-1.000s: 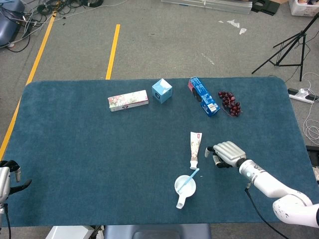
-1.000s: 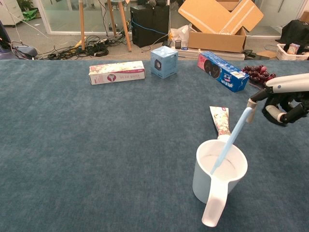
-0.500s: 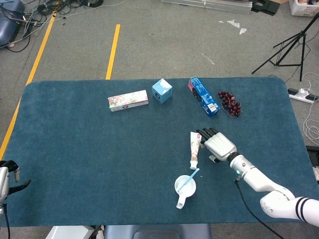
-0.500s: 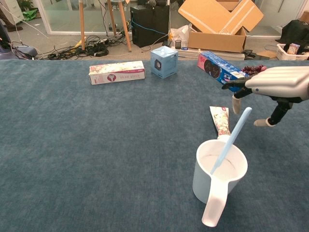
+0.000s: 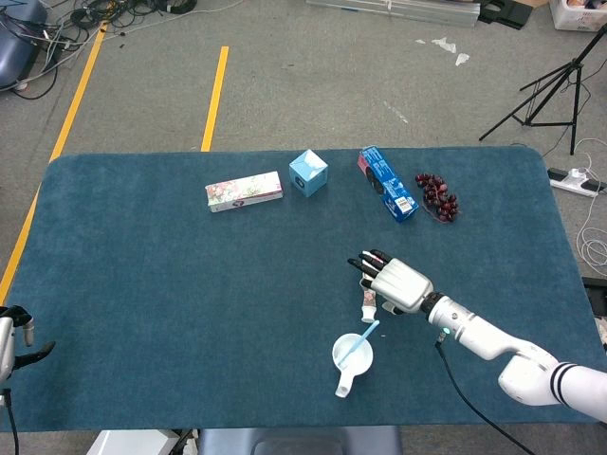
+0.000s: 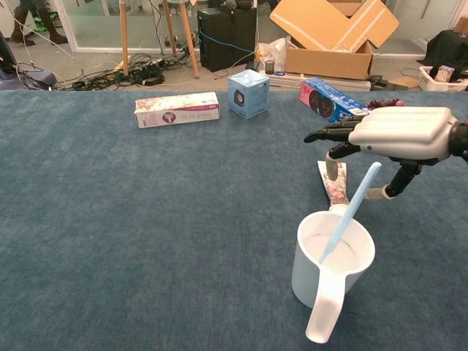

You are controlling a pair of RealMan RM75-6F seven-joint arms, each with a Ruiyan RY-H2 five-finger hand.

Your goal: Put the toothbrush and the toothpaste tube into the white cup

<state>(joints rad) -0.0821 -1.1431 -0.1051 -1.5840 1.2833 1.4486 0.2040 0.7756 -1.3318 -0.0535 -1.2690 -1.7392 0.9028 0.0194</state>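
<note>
A wide table (image 5: 171,284) covered in dark blue felt stood on a grey floor marked with yellow tape lines (image 5: 214,97); cardboard boxes (image 6: 333,33), cables and a tripod (image 5: 550,90) crowded the room behind it. The robot's right hand (image 5: 396,284), palm down with fingers spread and holding nothing, hovered directly over the toothpaste tube (image 6: 336,184), which lay flat on the felt just behind the white cup (image 6: 333,265); from the head view the hand hid most of the tube. One fingertip reached down toward the tube's upper end, though contact could not be confirmed. The light blue toothbrush (image 6: 349,212) already stood slanted inside the cup, its upper end leaning toward the hand. The cup sat upright near the table's front edge, its long handle pointing toward the robot. The left hand (image 5: 11,339) hovered at the table's near left corner, its fingers too little seen to judge. Along the far side lay a floral carton (image 5: 244,191), a small blue cube box (image 5: 308,172), a blue snack packet (image 5: 387,183) and a bunch of dark red grapes (image 5: 438,196). Printing on the cartons was too small to read.
</note>
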